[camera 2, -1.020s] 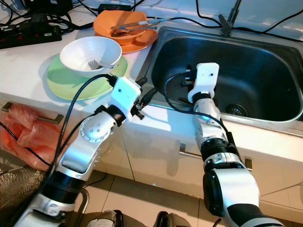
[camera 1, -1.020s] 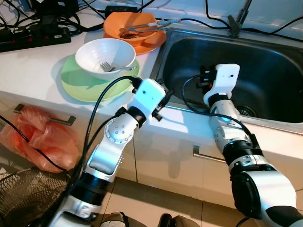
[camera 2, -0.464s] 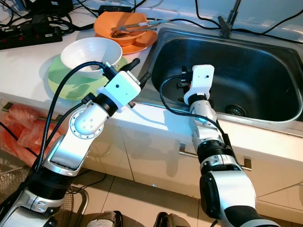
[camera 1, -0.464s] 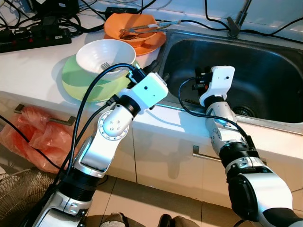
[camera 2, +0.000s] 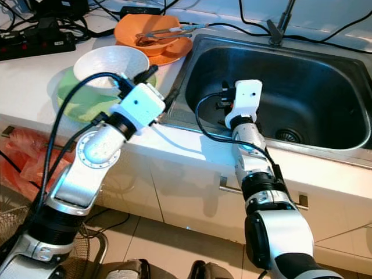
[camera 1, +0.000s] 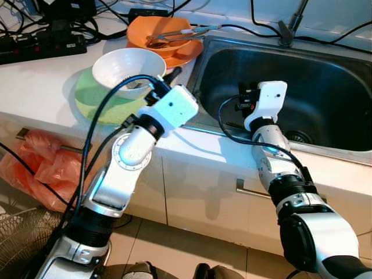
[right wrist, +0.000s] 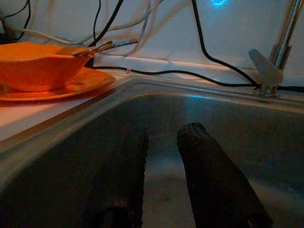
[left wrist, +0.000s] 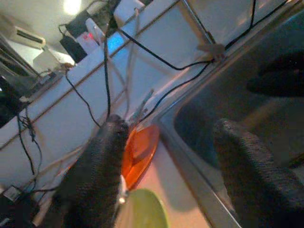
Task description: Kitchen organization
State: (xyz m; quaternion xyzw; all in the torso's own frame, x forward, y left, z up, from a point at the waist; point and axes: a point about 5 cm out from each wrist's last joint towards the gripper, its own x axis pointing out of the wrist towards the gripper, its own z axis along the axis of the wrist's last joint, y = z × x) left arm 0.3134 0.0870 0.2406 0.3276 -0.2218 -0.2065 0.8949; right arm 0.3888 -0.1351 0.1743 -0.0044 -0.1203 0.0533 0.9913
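A white bowl [camera 1: 123,63] sits on a green plate [camera 1: 92,100] on the white counter. Behind it an orange bowl [camera 1: 164,30] on an orange plate holds metal tongs [camera 1: 185,32]. My left gripper [camera 1: 165,78] hovers at the white bowl's right rim, beside the sink's left edge. Its fingers [left wrist: 102,161] are spread wide and hold nothing. My right gripper [right wrist: 164,135] is held level over the steel sink [camera 1: 328,75]. Its two fingers stand a narrow gap apart with nothing between them. Black cables from the left arm cross in front of the green plate.
A faucet [camera 1: 292,22] stands behind the sink, and a drain [camera 1: 302,137] lies at its bottom. A black power strip [camera 1: 42,47] and loose cables lie on the back of the counter. An orange plastic bag [camera 1: 42,168] hangs from a drawer handle below.
My left arm has lifted and swung left, from the sink's front edge up to the white bowl's rim. The right gripper has shifted slightly left over the sink.
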